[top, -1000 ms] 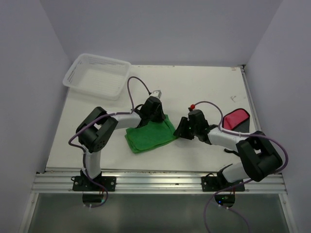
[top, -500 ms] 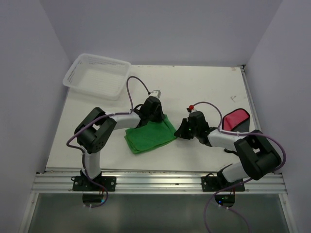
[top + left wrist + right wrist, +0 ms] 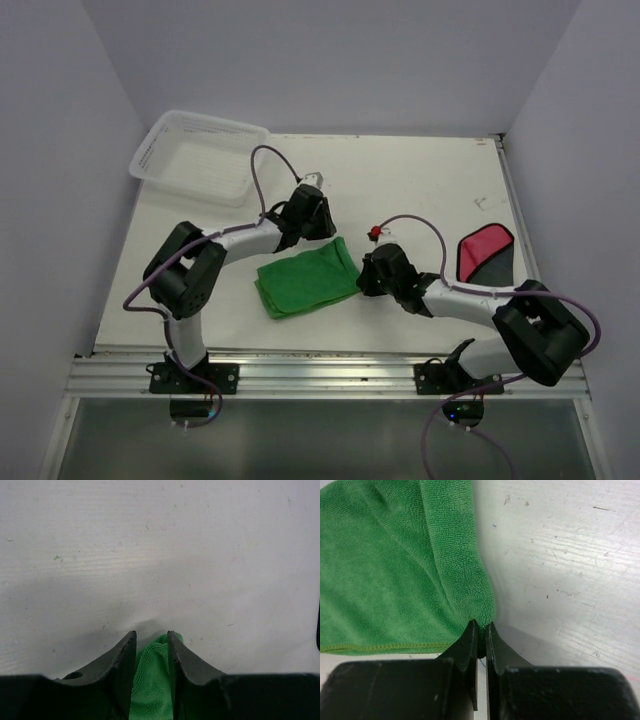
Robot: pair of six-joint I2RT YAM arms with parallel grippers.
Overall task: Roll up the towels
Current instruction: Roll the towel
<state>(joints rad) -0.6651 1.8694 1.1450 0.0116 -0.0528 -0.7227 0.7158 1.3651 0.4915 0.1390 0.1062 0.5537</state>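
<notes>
Standing partly parted, the left pincer (image 3: 150, 636) points at the white painted worktop (image 3: 210, 555) by the far corner of the bright green terry towel (image 3: 305, 283). Green cloth shows in the gap between its two dark wedge-shaped fingers (image 3: 122, 662) and looks loose, not clamped. Whether the pads touch it: cannot tell.

Right pincer (image 3: 481, 626): clenched, fingers all but meeting, nipping the right-hand corner of the same towel. The fabric bunches into a ridge rising from the nip.

Towel position: flat on the worktop between the two arms, folded to a rough rectangle, lying skewed.

Materials, left to right:
- White plastic mesh basket (image 3: 150, 150): rectangular with rounded corners, at the far left corner of the worktop, well apart from the green towel.
- Green towel: looped, fuzzy pile; a stitched hem runs along one edge in the right wrist view.
- Worktop: scuffed, with faint grain lines and dark specks.
- Red cloth towel with dark grey underside (image 3: 488, 245): near the right edge, partly turned so the grey shows.

Obscured:
- In the top view, the left pincer's fingertips are hidden under its own wrist.
- The red towel's near edge meets the right arm and cannot be traced.
- The left wrist view gives only a sliver of green; the pincer body blocks the rest.
</notes>
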